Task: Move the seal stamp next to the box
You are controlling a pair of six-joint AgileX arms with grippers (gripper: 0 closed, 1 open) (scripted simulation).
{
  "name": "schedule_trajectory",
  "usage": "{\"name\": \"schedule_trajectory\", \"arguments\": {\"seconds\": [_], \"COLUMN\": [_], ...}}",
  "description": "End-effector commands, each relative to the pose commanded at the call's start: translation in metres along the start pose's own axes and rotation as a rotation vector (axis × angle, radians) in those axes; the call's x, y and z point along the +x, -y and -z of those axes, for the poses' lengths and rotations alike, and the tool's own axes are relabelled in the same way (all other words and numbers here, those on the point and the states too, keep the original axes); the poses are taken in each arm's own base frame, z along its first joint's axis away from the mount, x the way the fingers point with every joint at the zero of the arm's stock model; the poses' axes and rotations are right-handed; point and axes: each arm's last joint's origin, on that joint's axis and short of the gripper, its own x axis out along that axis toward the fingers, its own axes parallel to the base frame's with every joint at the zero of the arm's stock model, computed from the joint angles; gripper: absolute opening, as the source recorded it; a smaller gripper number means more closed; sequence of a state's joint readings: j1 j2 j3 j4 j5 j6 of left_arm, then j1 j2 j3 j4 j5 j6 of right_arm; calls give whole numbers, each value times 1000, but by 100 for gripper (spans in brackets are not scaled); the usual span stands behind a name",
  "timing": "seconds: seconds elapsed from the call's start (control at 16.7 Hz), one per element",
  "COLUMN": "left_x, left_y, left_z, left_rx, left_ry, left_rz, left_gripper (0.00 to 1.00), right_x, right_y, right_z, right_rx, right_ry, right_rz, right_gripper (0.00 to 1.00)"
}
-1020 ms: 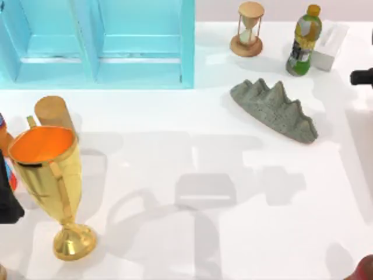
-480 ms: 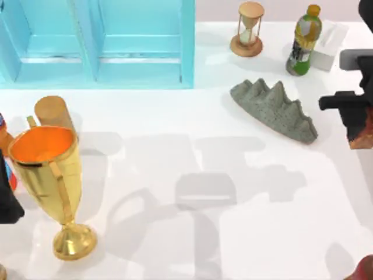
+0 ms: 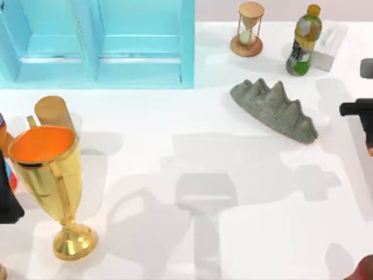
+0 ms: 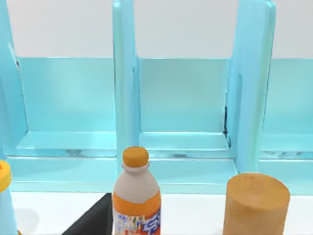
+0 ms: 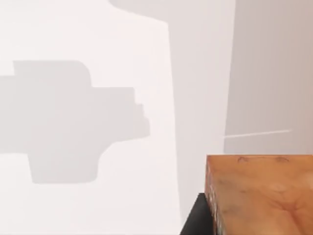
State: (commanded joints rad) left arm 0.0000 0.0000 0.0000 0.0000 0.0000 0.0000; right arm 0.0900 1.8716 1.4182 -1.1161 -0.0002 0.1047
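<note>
At the top view's right edge the right end effector [image 3: 364, 116] pinches the seal stamp [image 5: 259, 193] clear of the worktop [image 3: 192, 175] — presumably to carry it to the box [image 3: 330, 44], upper right; the left arm sits parked at lower left.

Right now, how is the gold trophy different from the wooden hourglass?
The gold trophy is much bigger than the wooden hourglass. The trophy is shiny gold with an orange inside; the hourglass is pale wood with glass in the middle. The trophy stands at the table's near left, the hourglass at the far right. Both stand upright.
</note>
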Motion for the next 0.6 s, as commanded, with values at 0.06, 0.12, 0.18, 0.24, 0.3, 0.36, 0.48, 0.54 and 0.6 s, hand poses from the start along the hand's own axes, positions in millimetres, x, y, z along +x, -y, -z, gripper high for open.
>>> {"name": "schedule_trajectory", "arguments": {"seconds": [0.06, 0.12, 0.18, 0.24, 0.3, 0.36, 0.48, 0.54, 0.6], "left_x": [0, 0, 0, 0, 0, 0, 0, 0, 0], "left_y": [0, 0, 0, 0, 0, 0, 0, 0, 0], "left_z": [0, 0, 0, 0, 0, 0, 0, 0, 0], "left_rx": [0, 0, 0, 0, 0, 0, 0, 0, 0], "left_ry": [0, 0, 0, 0, 0, 0, 0, 0, 0], "left_rz": [0, 0, 0, 0, 0, 0, 0, 0, 0], "left_gripper": [100, 100, 100, 100, 100, 100, 100, 100, 100], "right_x": [0, 0, 0, 0, 0, 0, 0, 0, 0], "right_y": [0, 0, 0, 0, 0, 0, 0, 0, 0], "right_z": [0, 0, 0, 0, 0, 0, 0, 0, 0], "right_rx": [0, 0, 0, 0, 0, 0, 0, 0, 0], "right_ry": [0, 0, 0, 0, 0, 0, 0, 0, 0], "right_rz": [0, 0, 0, 0, 0, 0, 0, 0, 0], "right_gripper": [8, 15, 23, 30, 38, 45, 60, 68, 75]}}
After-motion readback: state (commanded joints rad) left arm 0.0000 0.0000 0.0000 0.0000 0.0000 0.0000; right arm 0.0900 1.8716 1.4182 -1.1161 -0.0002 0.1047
